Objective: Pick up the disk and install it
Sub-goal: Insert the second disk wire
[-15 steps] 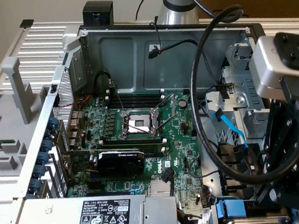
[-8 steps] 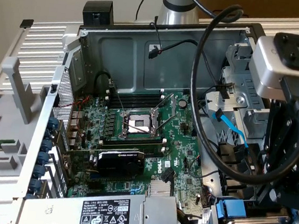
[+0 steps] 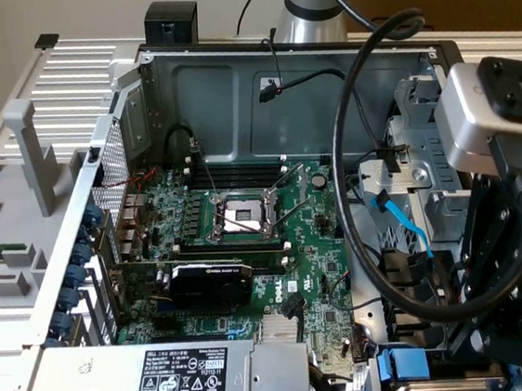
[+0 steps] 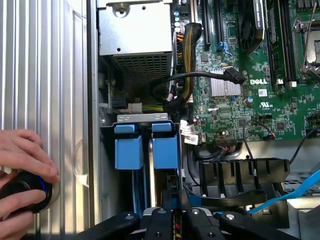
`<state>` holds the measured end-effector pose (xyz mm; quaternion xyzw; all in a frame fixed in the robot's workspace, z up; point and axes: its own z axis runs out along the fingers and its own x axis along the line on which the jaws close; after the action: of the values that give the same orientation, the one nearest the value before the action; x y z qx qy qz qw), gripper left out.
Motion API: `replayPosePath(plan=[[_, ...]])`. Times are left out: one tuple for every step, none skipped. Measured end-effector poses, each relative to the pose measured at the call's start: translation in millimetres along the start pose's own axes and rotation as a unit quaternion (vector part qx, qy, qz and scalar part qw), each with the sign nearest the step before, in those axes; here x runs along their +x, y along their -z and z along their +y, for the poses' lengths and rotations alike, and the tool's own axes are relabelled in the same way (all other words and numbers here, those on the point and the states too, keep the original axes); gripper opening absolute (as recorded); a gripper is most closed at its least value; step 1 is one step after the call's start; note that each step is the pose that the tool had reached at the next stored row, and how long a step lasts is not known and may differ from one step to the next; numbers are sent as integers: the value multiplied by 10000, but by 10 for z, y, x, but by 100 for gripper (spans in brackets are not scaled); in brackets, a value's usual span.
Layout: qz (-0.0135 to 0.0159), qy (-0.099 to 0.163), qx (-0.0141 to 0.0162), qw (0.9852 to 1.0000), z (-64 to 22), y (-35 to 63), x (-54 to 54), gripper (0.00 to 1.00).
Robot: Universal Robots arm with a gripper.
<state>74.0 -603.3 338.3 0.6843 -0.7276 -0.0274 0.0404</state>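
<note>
Nearest to us, the jaws [image 4: 175,200] stand almost closed, and a sliver of blue plastic shows between them. We judge that they are pinched on the edge of the disk [image 4: 165,146], though its white label is hidden. The disk lies straight ahead of the jaws. Its long axis runs directly away from them into the drive bay [image 4: 142,118], so the line from jaws to slot is what matters here. It already sits in the bay, at the corner of the computer case [image 3: 255,73] nearest the arm.

Just beside it is the other blue tray [image 4: 128,146], parallel and set level with it. We count two blue frames and one pair of jaws.

Off to the side, on the ribbed table [image 4: 45,75], a person's hand [image 4: 25,152] rests on one round black button [image 4: 22,192].

Beyond the bay is the single silver power-supply box [image 4: 135,30], and farther on lies one green motherboard [image 4: 240,100].
</note>
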Motion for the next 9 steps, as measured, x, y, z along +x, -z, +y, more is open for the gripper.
replayPosePath(plan=[[0,0,0,10000,0,0,0,16],[-1,0,1,10000,-1,0,0,16],[-3,0,1,10000,-1,-2,0,18],[-3,1,0,10000,-1,-2,0,18],[-2,0,0,10000,-1,-2,0,25],[0,0,0,10000,-1,0,0,25],[2,0,0,10000,0,2,-2,25],[3,0,0,10000,0,3,-2,25],[6,-1,1,10000,1,5,-3,25]])
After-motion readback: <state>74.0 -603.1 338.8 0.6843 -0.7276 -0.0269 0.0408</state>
